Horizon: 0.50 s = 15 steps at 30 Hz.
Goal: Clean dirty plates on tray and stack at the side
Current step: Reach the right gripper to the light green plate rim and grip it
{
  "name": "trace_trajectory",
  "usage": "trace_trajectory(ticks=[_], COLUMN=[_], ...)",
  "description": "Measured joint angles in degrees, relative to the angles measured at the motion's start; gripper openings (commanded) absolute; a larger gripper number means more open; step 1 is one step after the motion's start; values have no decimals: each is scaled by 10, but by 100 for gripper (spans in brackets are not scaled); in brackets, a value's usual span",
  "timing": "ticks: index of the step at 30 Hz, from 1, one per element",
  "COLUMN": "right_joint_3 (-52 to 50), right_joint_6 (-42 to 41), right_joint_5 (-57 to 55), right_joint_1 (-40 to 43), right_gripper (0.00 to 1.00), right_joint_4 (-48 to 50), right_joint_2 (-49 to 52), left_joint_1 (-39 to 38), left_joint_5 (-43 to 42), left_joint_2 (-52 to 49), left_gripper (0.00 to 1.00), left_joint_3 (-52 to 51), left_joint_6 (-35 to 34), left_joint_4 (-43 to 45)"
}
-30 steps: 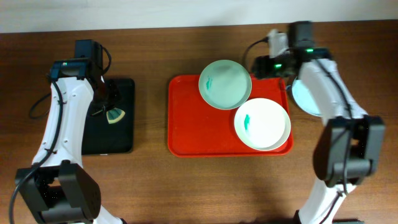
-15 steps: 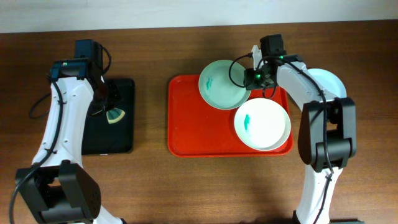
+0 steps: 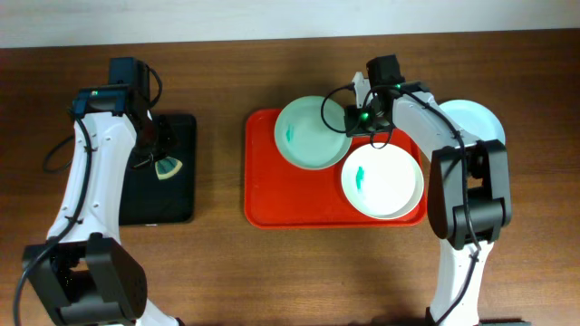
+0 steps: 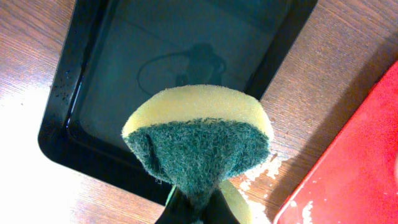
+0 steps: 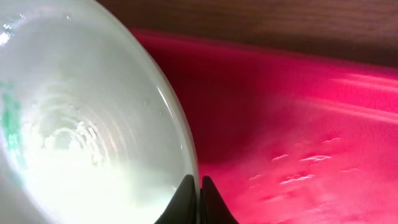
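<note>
Two plates (image 3: 313, 136) on tray (image 3: 272, 201); sponge (image 4: 199, 140) aside

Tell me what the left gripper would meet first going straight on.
Likely the black tray: the left gripper, shut on the sponge, points down at it, so the sponge would touch its floor first. Depth is unclear.

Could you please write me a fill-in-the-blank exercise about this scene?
1. The left end effector grips a ____.
2. The right end effector pinches a mint plate on the ____ tray.
3. Counting the white plate, that tray holds ____ plates.
Missing words: sponge; red; two.
</note>
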State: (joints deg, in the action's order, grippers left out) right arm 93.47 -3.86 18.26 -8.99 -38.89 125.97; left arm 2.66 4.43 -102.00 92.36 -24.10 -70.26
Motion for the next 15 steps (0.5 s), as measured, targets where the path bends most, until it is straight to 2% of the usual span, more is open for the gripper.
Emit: trace_trajectory(ticks=[5, 9, 10, 12, 15], right_joint_3=[0, 0, 0, 0, 0], right_joint_6=[0, 0, 0, 3, 1], right_joint_5=[76, 89, 85, 65, 34], right_joint_1=[-5, -31, -40, -56, -70], right_gripper=[4, 5, 18, 25, 27], right_joint_4=[-57, -96, -100, -99, -83], right_joint_2=[0, 1, 1, 1, 1], left_joint_1=[-5, -25, -33, -50, -68], left_joint_5=[0, -2, -4, -9, -13], left_joint_2=[0, 0, 0, 0, 0], left_gripper=[0, 0, 0, 0, 0], left_joint_3=[0, 0, 0, 0, 0], left_joint_6=[0, 2, 5, 8, 9], left_joint_4=[0, 7, 13, 15, 15])
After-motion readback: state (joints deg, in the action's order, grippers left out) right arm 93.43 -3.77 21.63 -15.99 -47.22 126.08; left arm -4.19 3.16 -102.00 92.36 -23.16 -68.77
